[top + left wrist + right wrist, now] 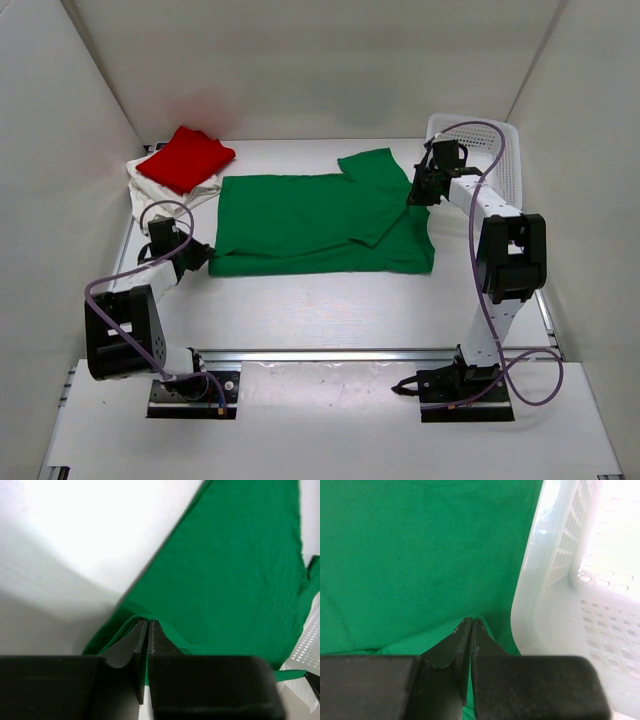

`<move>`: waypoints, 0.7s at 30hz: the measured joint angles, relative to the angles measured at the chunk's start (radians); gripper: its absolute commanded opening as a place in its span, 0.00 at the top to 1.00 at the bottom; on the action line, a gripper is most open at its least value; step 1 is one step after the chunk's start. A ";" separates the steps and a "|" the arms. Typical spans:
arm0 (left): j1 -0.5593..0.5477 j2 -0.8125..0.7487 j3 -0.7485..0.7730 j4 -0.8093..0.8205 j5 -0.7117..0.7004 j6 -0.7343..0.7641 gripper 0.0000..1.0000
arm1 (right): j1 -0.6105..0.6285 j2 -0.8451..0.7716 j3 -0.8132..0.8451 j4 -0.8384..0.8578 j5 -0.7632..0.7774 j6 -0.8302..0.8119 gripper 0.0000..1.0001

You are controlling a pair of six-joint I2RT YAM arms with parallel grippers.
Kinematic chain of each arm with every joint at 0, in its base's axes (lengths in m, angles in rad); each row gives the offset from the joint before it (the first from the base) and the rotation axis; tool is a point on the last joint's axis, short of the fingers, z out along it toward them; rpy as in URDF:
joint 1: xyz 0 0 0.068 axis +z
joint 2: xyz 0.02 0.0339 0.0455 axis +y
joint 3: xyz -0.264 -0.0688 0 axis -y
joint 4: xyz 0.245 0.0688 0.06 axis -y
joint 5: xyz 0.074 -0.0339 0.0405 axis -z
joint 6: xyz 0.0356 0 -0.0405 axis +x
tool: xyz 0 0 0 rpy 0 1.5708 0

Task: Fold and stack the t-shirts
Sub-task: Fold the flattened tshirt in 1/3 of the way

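As both pinch its edges, left gripper (206,258) and right gripper (415,196) flank the green t-shirt (300,220) — partly folded.

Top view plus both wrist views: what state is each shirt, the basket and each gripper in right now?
green t-shirt: partly folded, pinched at both ends.
red t-shirt: folded, lying on the off-white one.
off-white t-shirt: under the red one, mostly covered.
basket: upright, beside the green t-shirt.
left gripper: shut on the green t-shirt's edge.
right gripper: shut on the green t-shirt's edge.
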 measured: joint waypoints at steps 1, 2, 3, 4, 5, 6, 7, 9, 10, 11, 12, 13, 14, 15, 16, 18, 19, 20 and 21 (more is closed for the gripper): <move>-0.002 0.006 0.013 0.005 0.000 -0.002 0.79 | 0.000 0.000 0.000 0.001 0.002 0.000 0.94; -0.004 0.014 0.026 0.012 0.000 -0.002 0.70 | 0.000 0.000 -0.001 0.005 0.003 0.002 0.89; -0.006 0.025 0.037 0.021 0.001 -0.002 0.62 | 0.000 0.000 -0.005 0.012 0.005 0.004 0.79; -0.005 0.036 0.045 0.026 0.005 -0.003 0.58 | 0.000 0.000 -0.008 0.015 0.008 0.008 0.71; -0.001 0.048 0.050 0.032 0.009 -0.007 0.51 | 0.000 -0.001 -0.012 0.019 0.010 0.008 0.68; 0.005 0.059 0.051 0.036 0.016 -0.007 0.46 | 0.000 -0.001 -0.013 0.019 0.009 0.008 0.66; 0.013 0.067 0.051 0.034 0.021 -0.010 0.43 | 0.000 -0.002 -0.013 0.019 0.006 0.008 0.64; 0.028 0.064 0.050 0.023 0.023 -0.011 0.41 | 0.001 -0.013 -0.013 0.013 0.006 0.006 0.64; 0.033 0.050 0.050 0.011 0.021 -0.011 0.46 | 0.001 -0.024 -0.013 0.008 0.006 0.004 0.65; 0.036 0.028 0.047 -0.001 0.014 -0.008 0.49 | 0.001 -0.043 -0.016 0.004 0.008 0.002 0.67; 0.037 -0.008 0.040 -0.013 0.006 -0.002 0.51 | 0.000 -0.067 -0.026 0.005 0.009 0.000 0.81; 0.035 -0.050 0.029 -0.019 0.003 0.001 0.52 | -0.001 -0.101 -0.043 0.006 0.009 -0.001 0.99; 0.030 -0.101 0.012 -0.021 0.000 0.007 0.51 | -0.003 -0.143 -0.072 0.016 0.007 0.000 1.00; 0.024 -0.151 -0.009 -0.020 0.000 0.010 0.52 | -0.009 -0.203 -0.126 0.041 -0.002 0.014 1.00; 0.018 -0.206 -0.038 -0.016 0.002 0.010 0.49 | -0.019 -0.270 -0.191 0.061 -0.016 0.032 1.00; 0.011 -0.272 -0.092 -0.008 0.010 0.013 0.45 | -0.048 -0.410 -0.344 0.124 -0.045 0.070 1.00; 0.009 -0.288 -0.121 -0.008 0.015 0.016 0.42 | -0.064 -0.473 -0.423 0.151 -0.053 0.092 0.92; 0.008 -0.292 -0.148 -0.009 0.018 0.017 0.43 | -0.081 -0.532 -0.508 0.173 -0.060 0.119 0.83; 0.008 -0.285 -0.171 -0.011 0.022 0.016 0.45 | -0.097 -0.579 -0.592 0.200 -0.064 0.144 0.80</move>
